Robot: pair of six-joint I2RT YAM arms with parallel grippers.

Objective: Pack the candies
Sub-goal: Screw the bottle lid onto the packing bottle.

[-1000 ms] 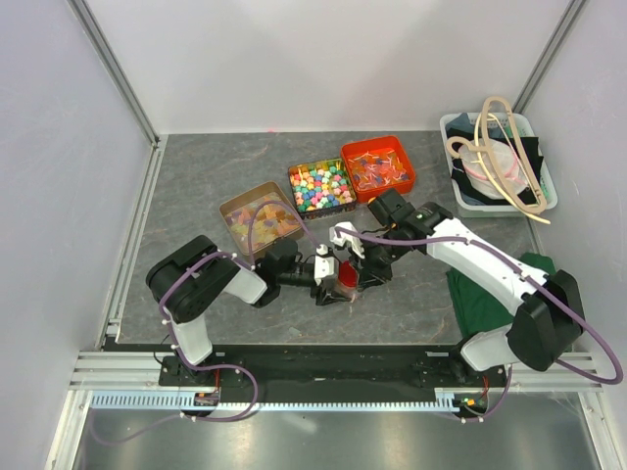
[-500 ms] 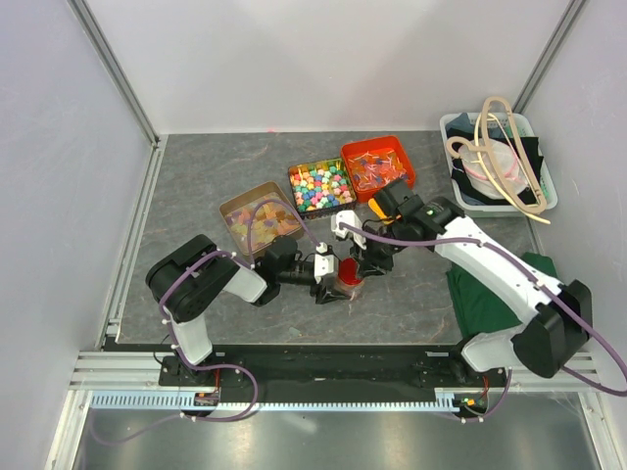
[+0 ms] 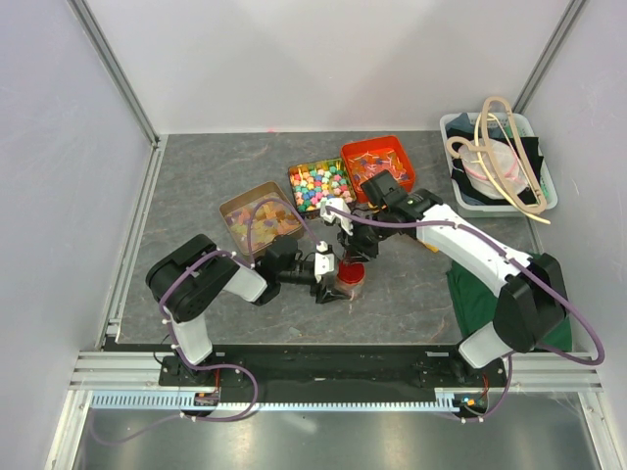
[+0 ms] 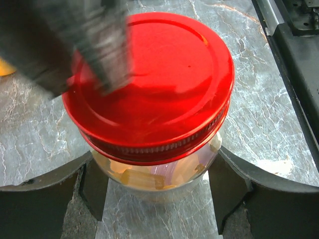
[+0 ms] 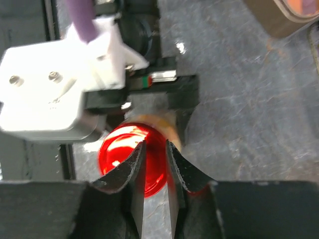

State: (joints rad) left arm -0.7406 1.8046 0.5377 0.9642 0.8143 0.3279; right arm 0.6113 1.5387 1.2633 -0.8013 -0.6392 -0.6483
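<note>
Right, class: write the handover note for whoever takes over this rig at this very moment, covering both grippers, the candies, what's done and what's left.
Left gripper: clamped on the upright clear glass jar.
Right gripper: above the jar's red metal lid, jaws barely apart, holding nothing.
Pastel translucent candies: some inside the jar, more in the brown square tin.
Done: lid is on; tightness unclear.
To do: possibly tightening the lid, or packing the rest.
</note>
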